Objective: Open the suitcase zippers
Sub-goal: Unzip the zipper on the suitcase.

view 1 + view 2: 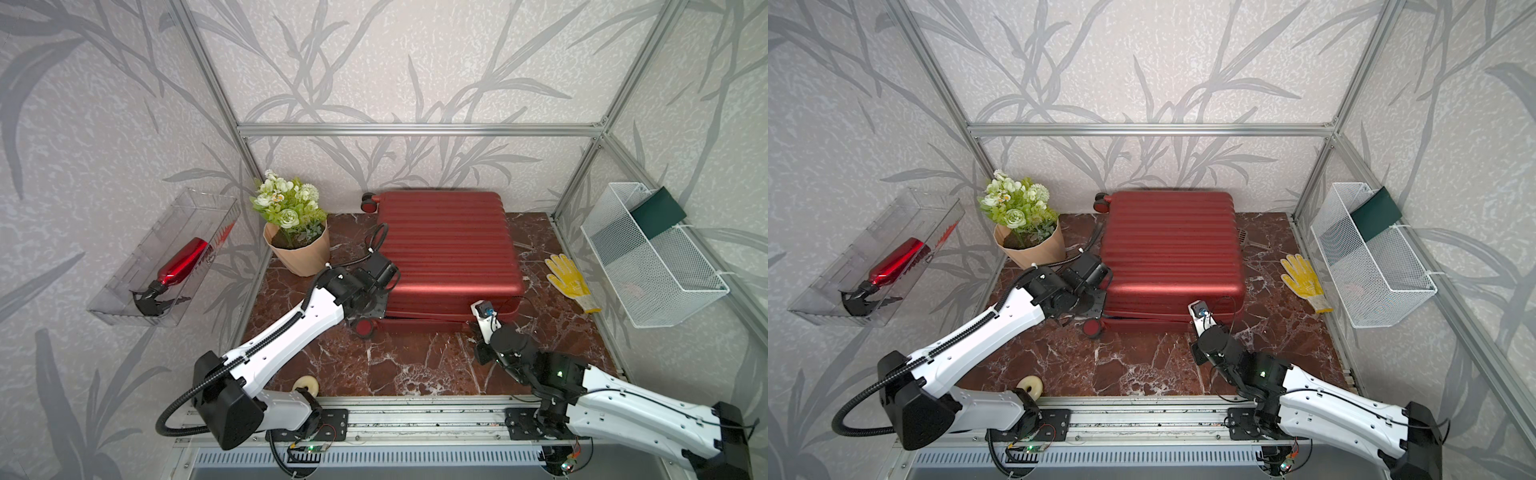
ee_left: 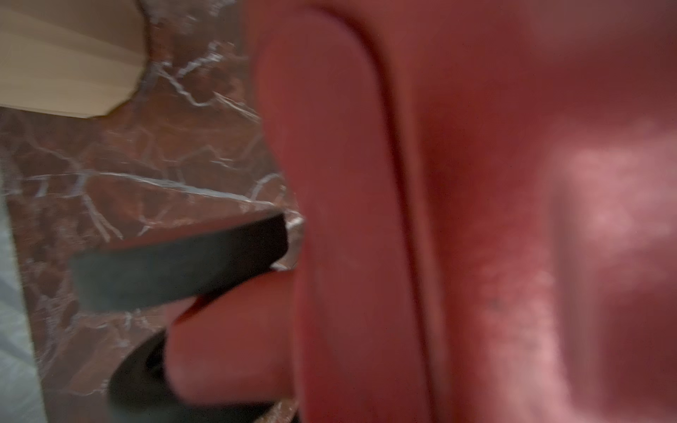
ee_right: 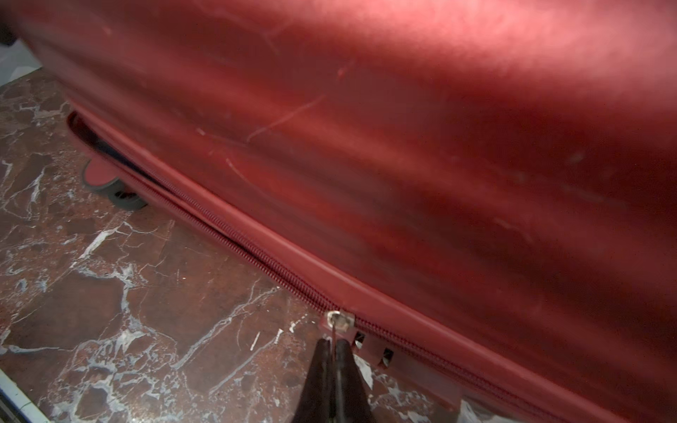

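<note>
Suitcase (image 1: 449,249) lies flat on the counter (image 1: 415,370), ribbed shell up, back edge close to the rear wall, wheels on your left. The zippers (image 3: 256,252) run along the front side seam, facing both arms.

Your right end effector (image 3: 331,353) sits low at that front side, toward the case's right front corner. Its fingers are pressed together on the thin pull tab (image 3: 334,338) hanging from the slider (image 3: 339,319). So the tab is right at the fingertips and the slider is just beyond them, on the track. Toward the front wheel (image 3: 106,183) the seam shows a dark gap near that corner.

Your left end effector (image 1: 376,305) is up against the case's left side, just above the front wheel in both top views. It is closed, but the left wrist view is too blurred to tell whether it pinches anything; red shell fills most of it.

The flower pot (image 1: 297,249) stands just beside the left arm. The yellow glove (image 1: 571,282) lies on the counter to the right, apart from the case.
</note>
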